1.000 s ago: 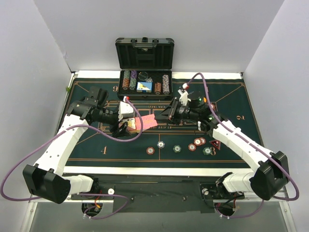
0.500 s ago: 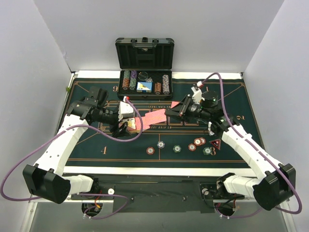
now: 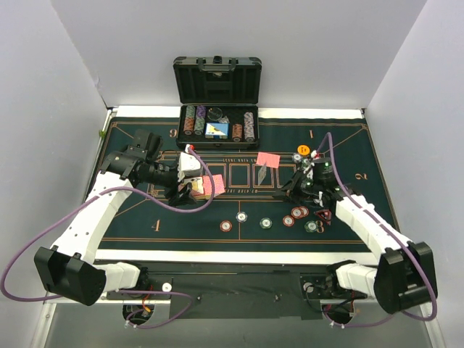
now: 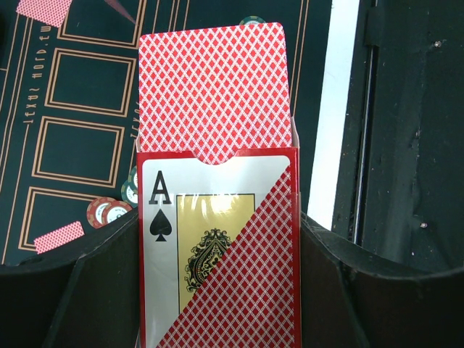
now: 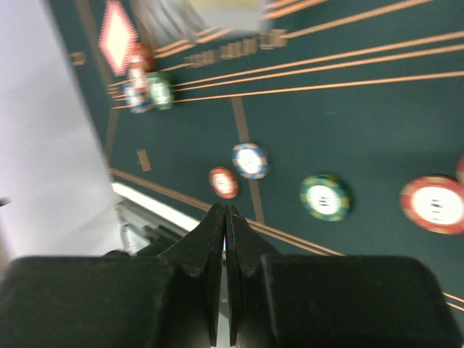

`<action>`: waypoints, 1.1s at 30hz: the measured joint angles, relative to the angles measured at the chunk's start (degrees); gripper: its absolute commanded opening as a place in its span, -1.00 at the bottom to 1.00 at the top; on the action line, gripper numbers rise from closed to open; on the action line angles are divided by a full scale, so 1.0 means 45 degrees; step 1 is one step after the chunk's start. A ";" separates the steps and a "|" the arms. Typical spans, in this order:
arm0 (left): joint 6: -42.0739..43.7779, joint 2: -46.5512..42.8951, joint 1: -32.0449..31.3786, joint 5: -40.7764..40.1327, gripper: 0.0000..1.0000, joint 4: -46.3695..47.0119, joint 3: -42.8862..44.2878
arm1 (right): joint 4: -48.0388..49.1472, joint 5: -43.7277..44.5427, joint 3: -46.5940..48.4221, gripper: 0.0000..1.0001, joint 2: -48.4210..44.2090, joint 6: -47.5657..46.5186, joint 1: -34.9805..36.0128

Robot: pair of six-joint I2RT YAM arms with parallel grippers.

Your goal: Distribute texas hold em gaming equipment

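While the left gripper (image 3: 194, 190) is pinched on a card box (image 4: 217, 261), the right gripper (image 5: 225, 217) is seen with its fingers pressed together and nothing between them. All positions below are referred to the black case (image 3: 217, 80), which stands open at the far edge of the green felt (image 3: 145, 217). "Forward" denotes the direction from the case toward the arm bases.

1. Card box: held forward and slightly right of the case's left front corner, near it. An ace of spades is printed on its face. A stack of red-backed cards (image 4: 214, 87) is seen protruding from its end.
2. Single card (image 3: 268, 158): laid red back up on the felt, forward of the case's right front corner. A paler card (image 3: 261, 174) is seen just forward of it; whether it lies flat cannot be determined.
3. Orange disc (image 3: 302, 150): placed right and forward of the case.
4. Poker chips (image 3: 266, 222): spread in a loose row on the felt, well apart from the case, forward and toward its right side. Red and green pieces are distinguished.
5. Dark red triangular marker (image 3: 322, 215): located beside the right end of the chip row.
6. Right gripper: positioned forward and right of the case, between the orange disc and the chip row.
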 measured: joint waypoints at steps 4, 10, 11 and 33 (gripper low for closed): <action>0.0005 0.0000 0.0000 0.0000 -0.77 -0.0005 0.0000 | -0.1035 0.1452 -0.0078 -0.91 0.1122 -0.1200 0.0015; 0.0005 -0.0049 0.0000 0.0000 -0.77 -0.0005 0.0000 | -0.2497 0.4056 0.0865 0.07 0.1452 -0.2229 0.1341; 0.0000 -0.0049 0.0000 0.0000 -0.77 0.0000 0.0000 | -0.2628 0.4415 0.1384 0.11 0.1676 -0.2346 0.1598; -0.0049 -0.0204 0.0005 -0.0005 -0.78 0.0000 0.0010 | -0.2220 0.6377 0.9335 0.01 0.9049 -0.3084 0.1151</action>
